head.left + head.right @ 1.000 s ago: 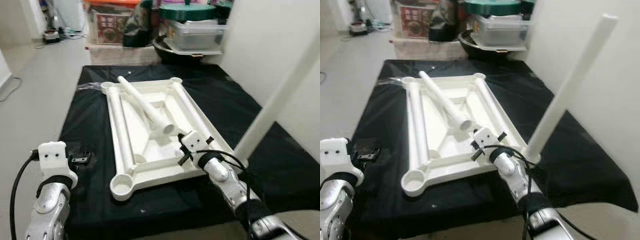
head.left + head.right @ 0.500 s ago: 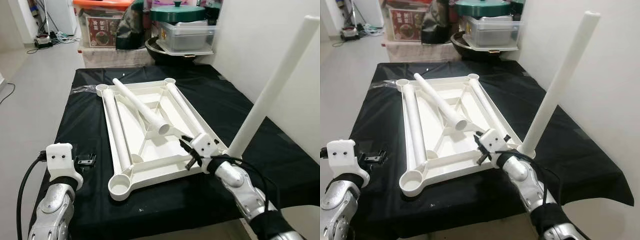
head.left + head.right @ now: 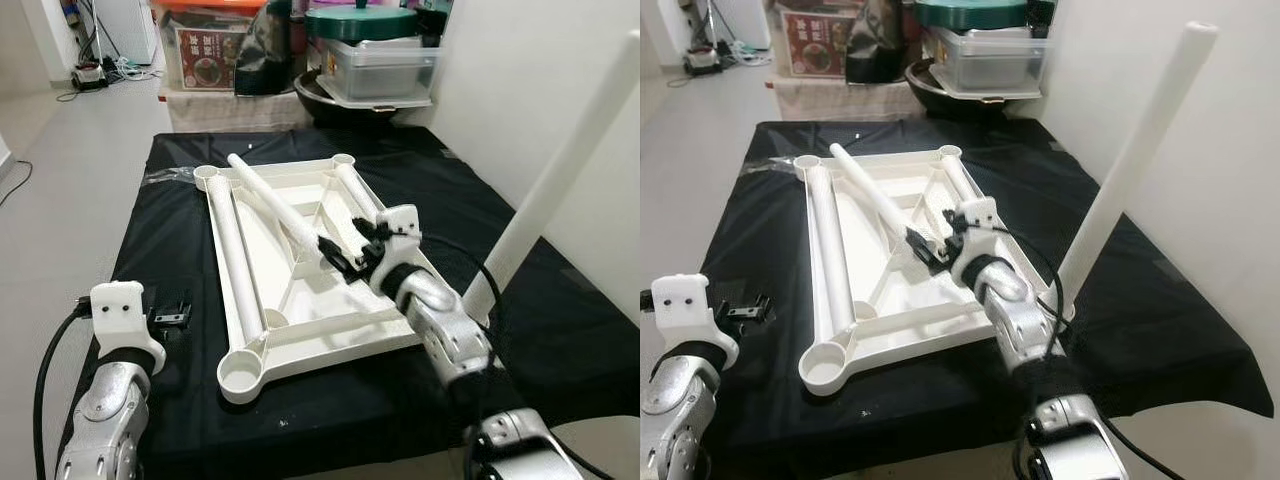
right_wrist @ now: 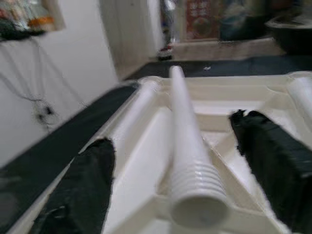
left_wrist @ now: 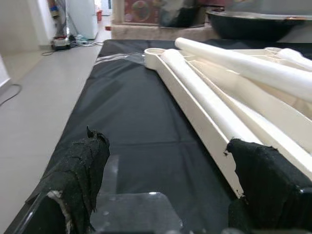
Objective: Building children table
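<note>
The white table top (image 3: 300,275) lies upside down on a black cloth (image 3: 170,250), its long axis running away from the robot. One leg tube (image 3: 560,190) stands upright in the near corner socket on the robot's right side, and it leans a little to the right. A second leg tube (image 3: 232,250) lies flat along the left rail, parallel to the long axis.

The loose leg tube (image 3: 275,205) lies diagonal across the frame, its far end near the far left corner and its ribbed open end toward the right gripper (image 3: 345,260). In the right wrist view this ribbed end (image 4: 197,195) is between the two black fingers (image 4: 87,185), pointing straight at the camera. The jaws stand wide open, one finger on each side of the tube, and they do not touch it.

The left gripper (image 5: 165,195) hovers low over the black cloth, just beside the left rail (image 5: 195,117) of the table top. Its jaws are also wide open and hold nothing; the rail's near part passes just beside one finger (image 5: 265,180)
</note>
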`<state>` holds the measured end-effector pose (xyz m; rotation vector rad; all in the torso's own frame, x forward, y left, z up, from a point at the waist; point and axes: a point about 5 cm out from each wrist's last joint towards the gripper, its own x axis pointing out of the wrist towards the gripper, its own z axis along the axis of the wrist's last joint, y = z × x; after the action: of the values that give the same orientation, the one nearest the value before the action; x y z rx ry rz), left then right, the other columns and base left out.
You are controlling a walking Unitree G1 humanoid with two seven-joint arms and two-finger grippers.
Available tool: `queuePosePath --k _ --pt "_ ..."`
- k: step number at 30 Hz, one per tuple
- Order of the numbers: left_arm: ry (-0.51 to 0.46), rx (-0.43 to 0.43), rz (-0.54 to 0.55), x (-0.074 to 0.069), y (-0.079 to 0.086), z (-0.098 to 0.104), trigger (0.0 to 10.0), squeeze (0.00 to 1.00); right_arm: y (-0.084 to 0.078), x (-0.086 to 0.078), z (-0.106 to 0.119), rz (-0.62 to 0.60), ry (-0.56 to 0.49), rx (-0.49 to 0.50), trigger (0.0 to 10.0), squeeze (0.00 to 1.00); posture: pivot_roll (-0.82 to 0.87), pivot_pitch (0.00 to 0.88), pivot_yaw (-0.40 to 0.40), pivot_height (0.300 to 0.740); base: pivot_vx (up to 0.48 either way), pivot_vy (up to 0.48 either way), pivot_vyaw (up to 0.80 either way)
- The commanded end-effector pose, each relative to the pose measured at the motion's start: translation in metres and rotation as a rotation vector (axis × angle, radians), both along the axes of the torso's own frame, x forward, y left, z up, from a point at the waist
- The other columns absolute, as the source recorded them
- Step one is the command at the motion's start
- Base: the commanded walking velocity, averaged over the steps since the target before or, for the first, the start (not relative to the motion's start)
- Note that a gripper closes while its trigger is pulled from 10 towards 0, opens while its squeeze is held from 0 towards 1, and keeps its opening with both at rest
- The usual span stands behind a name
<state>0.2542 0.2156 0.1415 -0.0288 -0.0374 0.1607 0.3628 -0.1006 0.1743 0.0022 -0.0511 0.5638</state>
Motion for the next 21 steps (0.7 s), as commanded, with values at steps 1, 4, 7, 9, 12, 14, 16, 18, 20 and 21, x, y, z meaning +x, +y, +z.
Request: queuePosePath --k 1,4,7,9,12,14,16,18,20,21 --pt "0.007 -0.013 -0.007 0.001 -0.003 -0.002 10.0 0.0 0.001 0.009 -0.011 -0.025 0.077 0.045 10.0 1.0 0.07 0.0 -0.075 0.74 0.0 0.0 0.0" --pt "0.0 -0.013 -0.015 0.004 -0.005 0.0 10.0 0.0 0.009 0.019 -0.017 -0.028 0.137 0.069 10.0 1.0 0.09 0.0 -0.08 0.74 0.0 0.0 0.0" --pt "-0.006 -0.009 -0.014 0.005 -0.003 0.003 10.0 0.0 0.014 0.024 -0.019 -0.016 0.191 0.082 10.0 0.0 0.1 0.0 -0.085 0.74 0.0 0.0 0.0" --pt "-0.006 -0.008 -0.008 0.004 -0.001 0.002 10.0 0.0 0.016 0.026 -0.019 -0.014 0.201 0.066 10.0 0.0 0.11 0.0 -0.088 0.74 0.0 0.0 0.0" --pt "-0.005 -0.008 -0.006 0.003 -0.001 0.002 10.0 0.0 0.015 0.028 -0.02 -0.029 0.198 0.024 10.0 0.0 0.12 0.0 -0.093 0.74 0.0 0.0 0.0" --pt "-0.004 -0.008 -0.006 0.003 -0.002 0.001 10.0 0.0 0.014 0.029 -0.021 -0.046 0.194 -0.009 10.0 0.0 0.12 0.0 -0.093 0.74 0.0 0.0 0.0" --pt "-0.004 -0.009 -0.008 0.003 -0.003 0.001 10.0 0.0 0.011 0.031 -0.023 -0.08 0.206 -0.05 10.0 0.0 0.13 0.0 -0.097 0.74 0.0 0.0 0.0" --pt "-0.005 -0.008 -0.009 0.003 -0.003 0.001 10.0 0.0 0.009 0.031 -0.025 -0.104 0.212 -0.084 10.0 0.0 0.14 0.0 -0.105 0.74 0.0 0.0 0.0" --pt "-0.005 -0.007 -0.008 0.003 -0.003 0.001 10.0 0.0 0.008 0.032 -0.026 -0.112 0.213 -0.097 10.0 0.0 0.14 0.0 -0.105 0.74 0.0 0.0 0.0" --pt "-0.007 -0.003 -0.005 0.002 -0.001 0.002 10.0 0.0 0.007 0.032 -0.03 -0.132 0.223 -0.121 10.0 0.0 0.15 0.0 -0.112 0.74 0.0 0.0 0.0"
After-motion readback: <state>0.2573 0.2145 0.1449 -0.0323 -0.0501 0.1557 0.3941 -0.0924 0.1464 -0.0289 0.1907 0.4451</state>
